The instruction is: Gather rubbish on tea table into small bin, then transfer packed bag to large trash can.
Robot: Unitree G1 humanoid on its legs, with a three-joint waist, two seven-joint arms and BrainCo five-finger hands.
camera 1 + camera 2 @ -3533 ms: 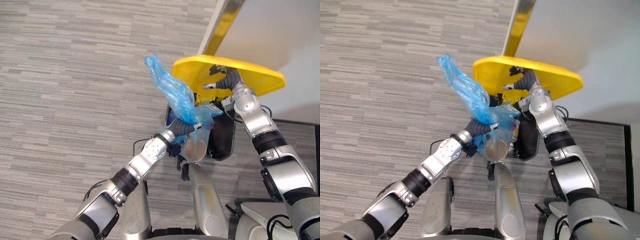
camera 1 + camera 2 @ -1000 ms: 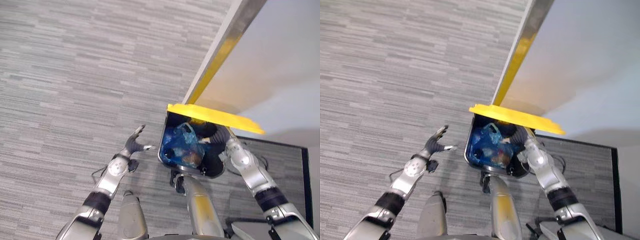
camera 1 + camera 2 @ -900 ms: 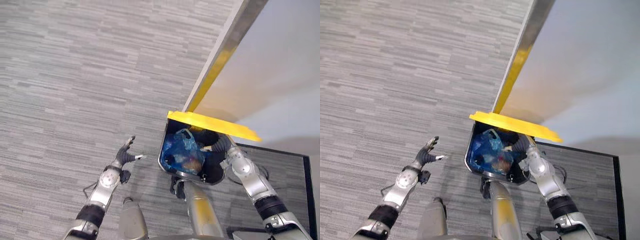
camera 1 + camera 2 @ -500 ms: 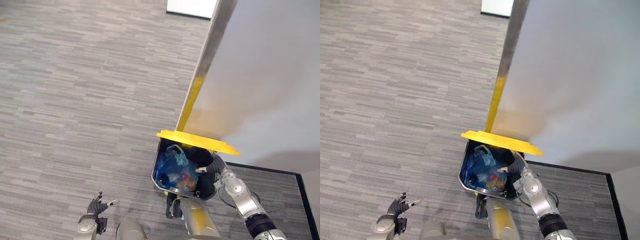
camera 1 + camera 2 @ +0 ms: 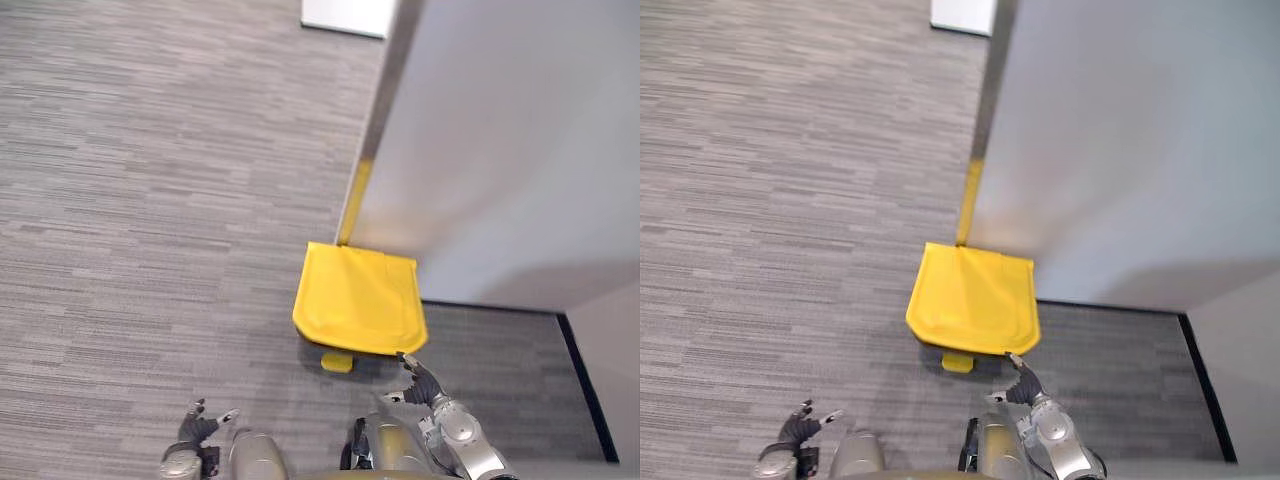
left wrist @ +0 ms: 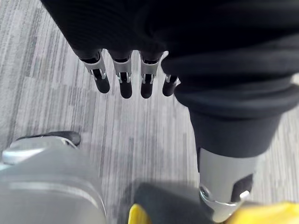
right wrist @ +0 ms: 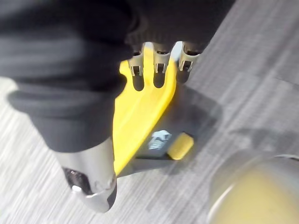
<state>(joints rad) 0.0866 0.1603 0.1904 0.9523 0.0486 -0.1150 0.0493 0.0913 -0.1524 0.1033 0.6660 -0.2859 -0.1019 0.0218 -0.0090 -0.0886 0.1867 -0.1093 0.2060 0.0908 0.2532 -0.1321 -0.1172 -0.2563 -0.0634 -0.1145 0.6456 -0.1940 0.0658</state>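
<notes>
So: large trash can shut, nothing in my grasp.
Striped grey carpet meets a smooth grey wall; the can stands against it, its flat glossy yellow lid down, so I judge the packed bag lies hidden inside. A small yellow pedal juts out in front. My right hand hangs just beside the lid's near corner, fingers straight and apart, empty; my left hand hovers low over carpet, fingers spread, also empty.
</notes>
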